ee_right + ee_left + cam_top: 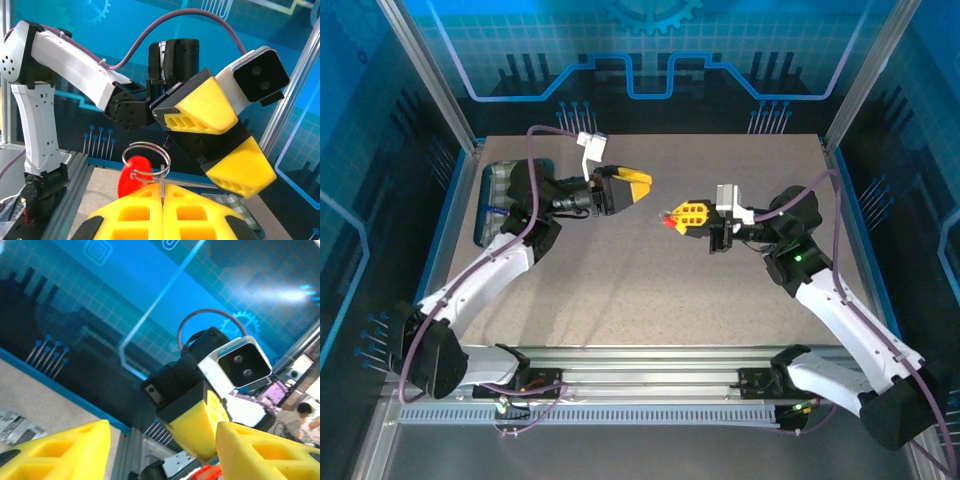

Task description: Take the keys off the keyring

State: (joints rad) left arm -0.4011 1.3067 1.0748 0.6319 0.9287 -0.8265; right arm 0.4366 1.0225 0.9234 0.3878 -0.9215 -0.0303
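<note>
We see the speckled grey table spanning the cell, with the left arm reaching in from its near left corner and the right arm from its near right, so that the two wrists face each other above the middle of the surface. A clear tray lies at the table's left edge, behind the left arm's elbow. The left gripper hangs in the air with its yellow fingers spread well apart; from its own wrist camera we see one finger at each lower corner with a wide gap between them, and nothing gripped. The right gripper sits just opposite, close to the left one but not touching it, its two yellow fingers pressed flat together. The keyring, a small red tab with a silver wire coil, stands up from the tips of those closed fingers, off the table and pointing toward the open left gripper. A thin metal strip runs from the coil straight down into the seam between the right fingers; we cannot tell whether it is a key.
</note>
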